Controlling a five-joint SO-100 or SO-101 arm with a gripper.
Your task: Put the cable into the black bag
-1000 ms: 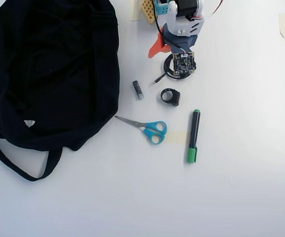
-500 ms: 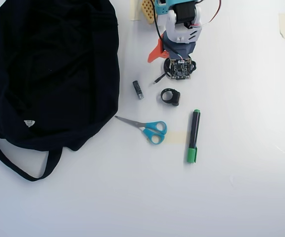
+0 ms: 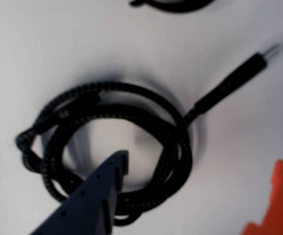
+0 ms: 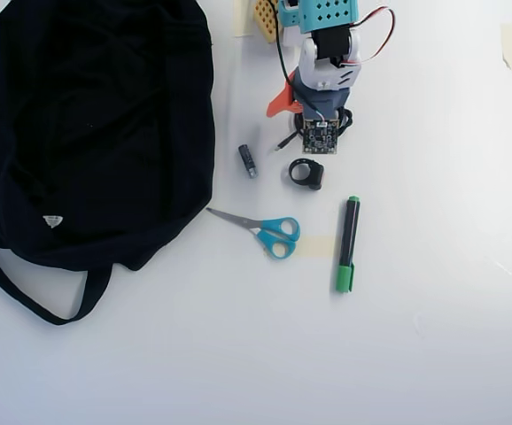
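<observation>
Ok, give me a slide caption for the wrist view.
Open gripper straddles the coiled cable on the white table.

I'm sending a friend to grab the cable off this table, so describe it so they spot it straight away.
Start at the big black bag on the left of the overhead view, then look right to the robot arm at the top. The cable lies under its gripper: thin braided black cord in a loose coil with a plug sticking out, unlike the solid black ring clip just below.

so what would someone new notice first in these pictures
In the overhead view, the black bag fills the upper left, its strap trailing toward the bottom edge. In the wrist view, the cable lies coiled on the white table with its plug pointing to the upper right; the blue finger reaches over the coil's middle and the orange one sits at the right edge, jaws apart.
</observation>
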